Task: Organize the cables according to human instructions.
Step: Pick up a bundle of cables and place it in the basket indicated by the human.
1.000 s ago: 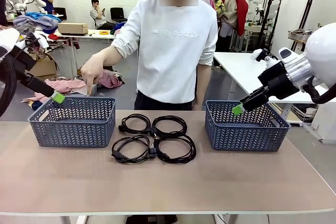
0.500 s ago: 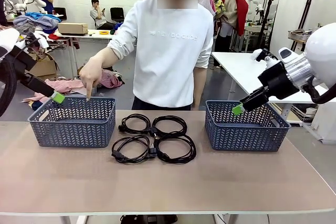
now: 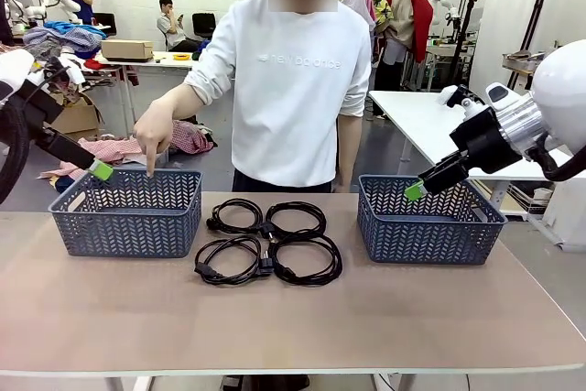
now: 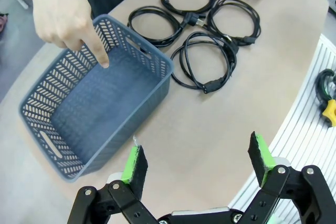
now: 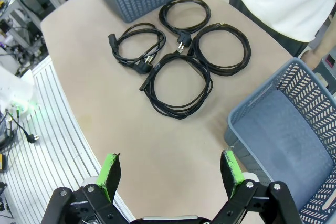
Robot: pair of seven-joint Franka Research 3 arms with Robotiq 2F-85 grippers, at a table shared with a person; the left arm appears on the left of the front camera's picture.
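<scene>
Cables (image 3: 267, 241), four black coils, lie clustered at the middle of the table (image 3: 293, 318) between two blue baskets, none sorted yet. A person's hand (image 3: 151, 135) at the far side points a finger down into the left basket (image 3: 128, 222), apparently naming a destination. The right basket (image 3: 426, 231) stands empty too. The left gripper (image 4: 198, 157) and right gripper (image 5: 171, 172) hover near the table's ends, jaws spread wide, holding nothing. All the picking and placing appears to remain.

On the table (image 3: 293, 318), four coiled cables (image 3: 265, 226) are laid between a left basket (image 3: 125, 226) and a right basket (image 3: 426, 237).
</scene>
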